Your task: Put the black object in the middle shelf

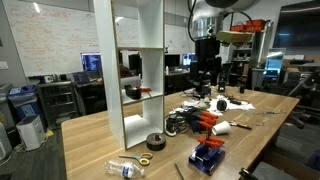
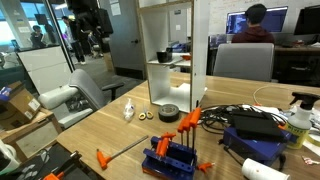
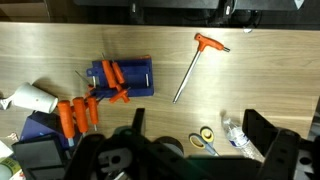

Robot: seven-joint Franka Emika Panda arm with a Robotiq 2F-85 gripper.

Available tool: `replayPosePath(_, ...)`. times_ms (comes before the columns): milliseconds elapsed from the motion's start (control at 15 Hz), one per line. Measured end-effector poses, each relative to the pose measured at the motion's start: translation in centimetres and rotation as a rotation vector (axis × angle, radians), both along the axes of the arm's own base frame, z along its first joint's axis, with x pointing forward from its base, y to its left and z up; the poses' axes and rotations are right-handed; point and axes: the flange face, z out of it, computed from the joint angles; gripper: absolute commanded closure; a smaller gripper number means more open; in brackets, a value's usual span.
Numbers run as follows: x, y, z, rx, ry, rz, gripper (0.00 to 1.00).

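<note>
The black object (image 1: 133,92) is a small dark item standing on the middle shelf (image 1: 148,97) of the tall white shelving unit; both exterior views show it (image 2: 164,56) on that board (image 2: 180,66). My gripper (image 1: 204,85) hangs high above the table, well away from the shelf, and also shows in an exterior view (image 2: 90,52). In the wrist view my gripper (image 3: 200,128) is open and empty, with both dark fingers spread over the wooden table. The black object is out of the wrist view.
A roll of black tape (image 1: 155,141) lies in front of the shelf, with a pair of yellow-handled scissors and a plastic bottle (image 3: 233,133) near it. A blue rack with orange-handled tools (image 3: 122,78) and a long orange-handled key (image 3: 195,63) lie on the table.
</note>
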Motion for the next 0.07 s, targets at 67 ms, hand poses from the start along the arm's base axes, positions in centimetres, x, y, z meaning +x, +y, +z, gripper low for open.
replayPosePath(67, 0.0, 0.0, -0.01, 0.0, 0.0, 0.0, 0.0)
